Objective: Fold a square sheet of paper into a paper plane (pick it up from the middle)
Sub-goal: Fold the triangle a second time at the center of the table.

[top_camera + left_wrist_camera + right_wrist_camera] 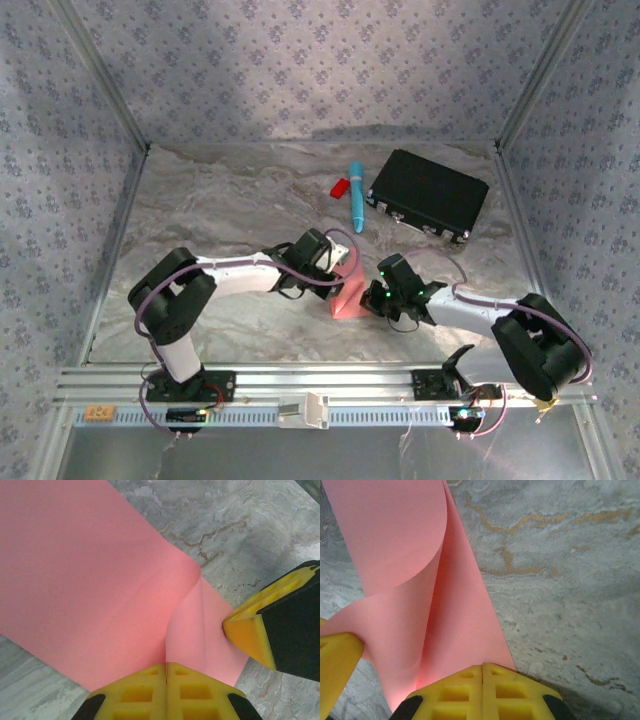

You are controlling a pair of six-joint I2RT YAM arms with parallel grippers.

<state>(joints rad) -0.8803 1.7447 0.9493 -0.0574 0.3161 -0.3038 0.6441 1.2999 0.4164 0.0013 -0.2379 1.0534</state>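
The square sheet of paper [349,290], pink-red, lies on the marble table with one edge lifted and bent over in a soft curl. My left gripper [338,268] is shut on one edge of it; in the left wrist view the paper [90,580] runs into the closed jaws [166,664]. From the other side my right gripper [368,297] is shut on the paper [400,555], its jaws [482,666] pressed together. Each wrist view catches the other gripper's yellow fingers [250,635] [335,655] against the sheet. There is no paper plane yet.
Toward the back of the table lie a blue pen [355,195], a small red plastic piece [339,187] beside it, and a black case [428,195] at the back right. Patterned walls enclose the table [200,200] on three sides.
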